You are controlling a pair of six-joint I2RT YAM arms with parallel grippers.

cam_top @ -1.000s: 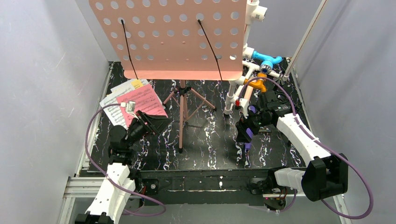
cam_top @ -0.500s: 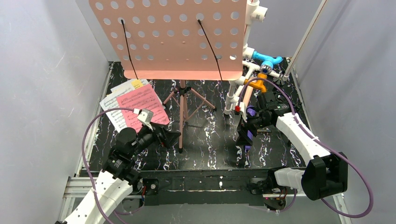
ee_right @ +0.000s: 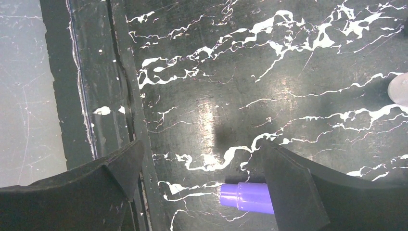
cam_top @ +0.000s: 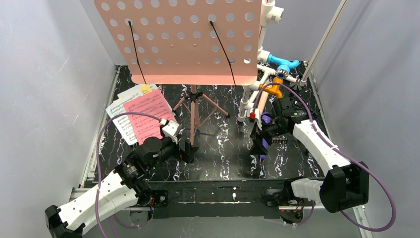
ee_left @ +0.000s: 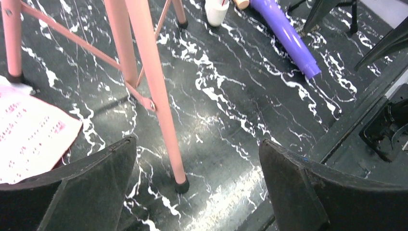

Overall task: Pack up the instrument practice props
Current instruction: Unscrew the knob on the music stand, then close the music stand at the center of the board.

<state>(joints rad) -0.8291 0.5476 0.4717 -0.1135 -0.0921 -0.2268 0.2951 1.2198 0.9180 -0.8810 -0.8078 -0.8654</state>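
The pink perforated sheet-music holder [cam_top: 183,39] stands at the back on its pink tripod legs [cam_top: 194,119]. My left gripper [cam_top: 188,148] is open, with the front leg [ee_left: 159,101] and its black foot [ee_left: 181,185] between the jaws, untouched. Printed music pages [cam_top: 121,106] and a pink sheet [cam_top: 148,116] lie at the back left; a corner shows in the left wrist view [ee_left: 29,139]. The purple microphone [ee_left: 286,36] lies on the table. My right gripper [cam_top: 258,144] hovers open over it; its end [ee_right: 245,196] shows beside the right finger. I see a beige microphone next to the purple one.
The white pipe frame [cam_top: 265,59] with blue and orange fittings stands at the back right; one white foot [ee_left: 215,12] is close to the microphone. The table's black front rail [cam_top: 223,191] runs along the near edge. Grey walls close in on both sides.
My left arm has swung from over the music pages rightward and down to the stand's front leg. The right arm has barely moved.
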